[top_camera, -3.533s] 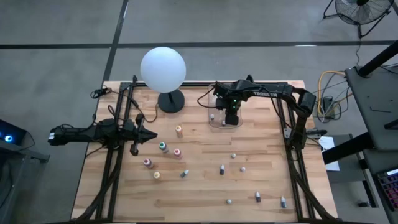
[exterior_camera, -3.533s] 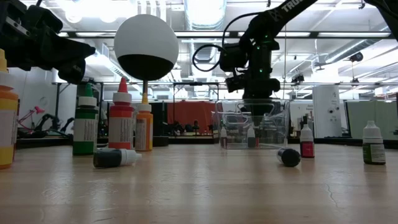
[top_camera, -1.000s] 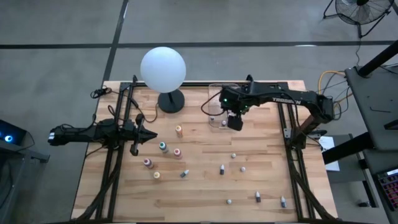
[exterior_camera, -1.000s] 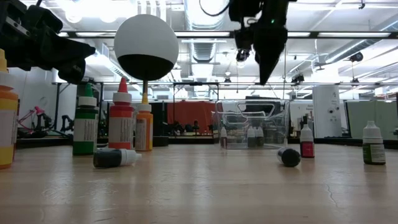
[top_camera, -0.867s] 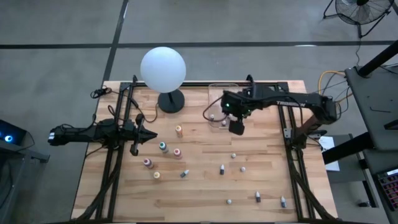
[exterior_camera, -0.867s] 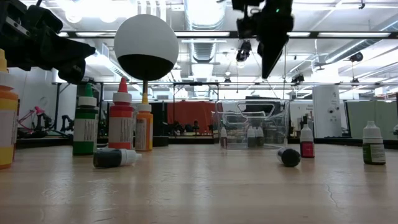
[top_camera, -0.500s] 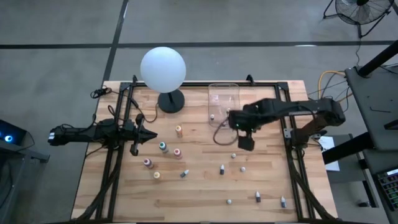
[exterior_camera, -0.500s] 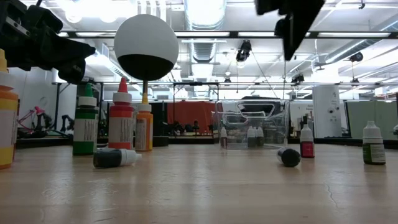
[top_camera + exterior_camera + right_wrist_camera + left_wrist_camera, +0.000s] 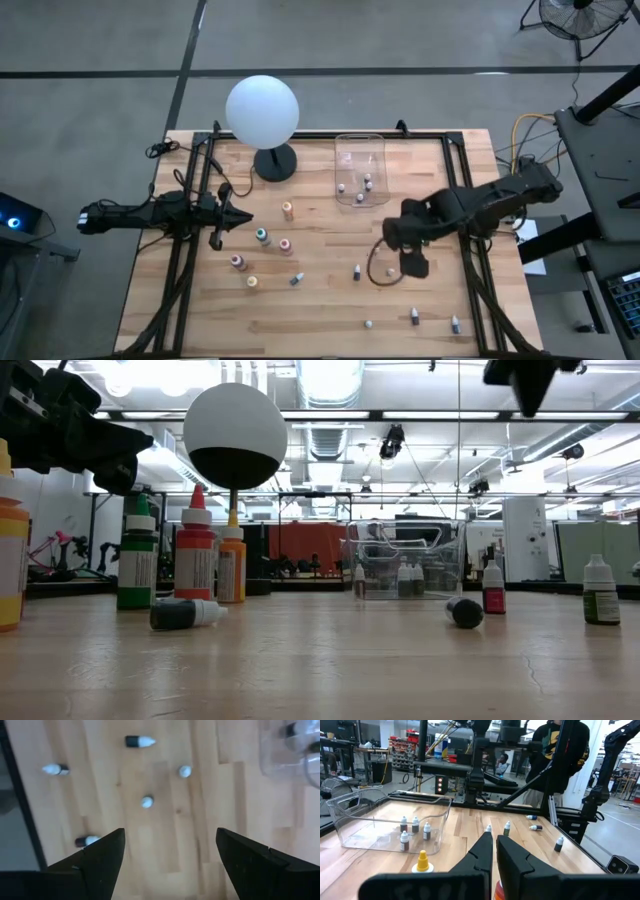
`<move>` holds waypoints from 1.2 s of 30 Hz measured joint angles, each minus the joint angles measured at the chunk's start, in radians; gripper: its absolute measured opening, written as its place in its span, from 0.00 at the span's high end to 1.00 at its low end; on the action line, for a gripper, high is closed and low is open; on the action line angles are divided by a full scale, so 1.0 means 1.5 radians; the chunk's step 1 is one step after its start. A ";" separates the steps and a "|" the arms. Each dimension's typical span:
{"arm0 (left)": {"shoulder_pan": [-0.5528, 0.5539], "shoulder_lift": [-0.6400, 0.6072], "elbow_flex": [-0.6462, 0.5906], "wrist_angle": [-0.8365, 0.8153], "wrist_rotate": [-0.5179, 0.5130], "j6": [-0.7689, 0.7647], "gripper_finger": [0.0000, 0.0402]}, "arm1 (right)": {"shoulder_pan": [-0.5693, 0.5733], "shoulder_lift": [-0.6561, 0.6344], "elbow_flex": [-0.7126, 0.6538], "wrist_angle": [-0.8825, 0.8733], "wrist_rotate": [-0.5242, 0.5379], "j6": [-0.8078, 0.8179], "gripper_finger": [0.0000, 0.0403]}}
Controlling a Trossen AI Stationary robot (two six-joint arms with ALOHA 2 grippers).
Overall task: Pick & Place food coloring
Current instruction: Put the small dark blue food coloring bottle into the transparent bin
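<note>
Food coloring bottles are scattered over the wooden table. Larger ones stand at left centre: an orange one [image 9: 288, 210], a teal one [image 9: 262, 236] and a pink one [image 9: 285, 245]. Small dark-and-white ones [image 9: 357, 271] [image 9: 146, 802] are strewn to the right and near side, some lying flat. More small bottles [image 9: 367, 181] stand inside the clear bin [image 9: 360, 170]. My right gripper [image 9: 412, 262] [image 9: 170, 860] hangs open, high above the small bottles and holding nothing. At the table's left, my left gripper [image 9: 240, 217] [image 9: 492, 842] is shut and empty.
A white globe lamp [image 9: 262, 110] stands at the far left of the table beside the bin. Black arm frames run along both side edges [image 9: 185, 260] [image 9: 470, 270]. A person in dark clothes [image 9: 560, 755] stands beyond the table's right edge.
My right gripper has swung away from the bin's near edge toward the table's near edge and a little to the right, rising as it went, with its fingers open and empty. One small bottle has been put down in the bin; the other bottles and the bin have not moved.
</note>
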 joint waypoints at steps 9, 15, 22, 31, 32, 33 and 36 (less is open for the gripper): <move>0.000 0.000 0.000 0.000 0.000 0.000 1.00 | 0.100 -0.001 0.000 -0.006 0.000 0.135 0.26; 0.000 0.000 0.000 0.000 0.000 0.000 1.00 | 0.161 -0.001 0.000 -0.006 0.007 0.235 0.26; 0.000 0.000 0.000 0.000 0.000 0.000 1.00 | 0.228 0.000 -0.009 -0.007 0.010 0.416 0.27; 0.000 0.000 0.000 0.000 0.000 0.000 1.00 | 0.275 0.000 -0.045 -0.016 -0.047 0.655 0.27; 0.000 0.000 0.000 0.000 0.000 0.000 1.00 | 0.277 0.000 -0.053 -0.016 -0.064 0.676 0.27; 0.000 0.000 0.000 0.000 0.000 0.000 1.00 | 0.278 0.000 -0.061 -0.015 -0.080 0.695 0.27; 0.000 0.000 0.000 0.000 0.000 0.000 1.00 | 0.278 0.000 -0.085 -0.006 -0.120 0.739 0.27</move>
